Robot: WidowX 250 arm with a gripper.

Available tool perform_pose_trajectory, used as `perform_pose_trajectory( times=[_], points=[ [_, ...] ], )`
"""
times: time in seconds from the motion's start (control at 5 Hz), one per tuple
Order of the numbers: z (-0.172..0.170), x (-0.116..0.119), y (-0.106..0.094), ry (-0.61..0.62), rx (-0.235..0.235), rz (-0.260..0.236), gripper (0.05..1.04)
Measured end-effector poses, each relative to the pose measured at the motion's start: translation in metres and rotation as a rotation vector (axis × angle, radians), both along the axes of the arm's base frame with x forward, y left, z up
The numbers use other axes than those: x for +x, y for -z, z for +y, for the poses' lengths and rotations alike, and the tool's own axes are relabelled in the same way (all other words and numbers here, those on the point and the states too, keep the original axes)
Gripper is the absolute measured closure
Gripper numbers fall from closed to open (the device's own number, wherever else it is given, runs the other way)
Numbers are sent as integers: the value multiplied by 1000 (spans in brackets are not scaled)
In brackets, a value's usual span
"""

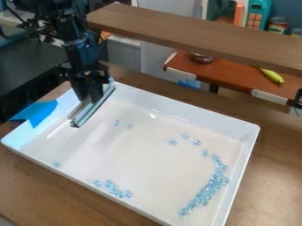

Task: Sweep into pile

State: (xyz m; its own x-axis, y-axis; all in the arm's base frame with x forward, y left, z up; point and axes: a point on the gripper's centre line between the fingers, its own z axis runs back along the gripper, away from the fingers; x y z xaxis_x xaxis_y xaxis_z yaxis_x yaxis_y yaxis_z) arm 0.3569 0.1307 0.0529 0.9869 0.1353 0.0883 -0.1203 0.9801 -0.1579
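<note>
Presently, the fingers (pixel 94 92) are pinching a silver bar (pixel 93 108) over the upper left of the white tray (pixel 153 163). Blue beads (pixel 205 193) form a curved band at the frame's lower right; a small cluster (pixel 112 189) lies near the bottom wall, with strays elsewhere. Recommended: lower the bar's edge flush to the floor, press lightly, and sweep slowly toward the band, lest beads escape round the ends.
</note>
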Motion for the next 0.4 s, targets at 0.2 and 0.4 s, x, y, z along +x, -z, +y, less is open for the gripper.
perform_pose_trajectory(
  times=[0.2, 0.4],
  points=[
    [17, 9, 19, -23, 53, 12, 745],
    [26, 8, 37, -37, 91, 37, 745]
  ],
)
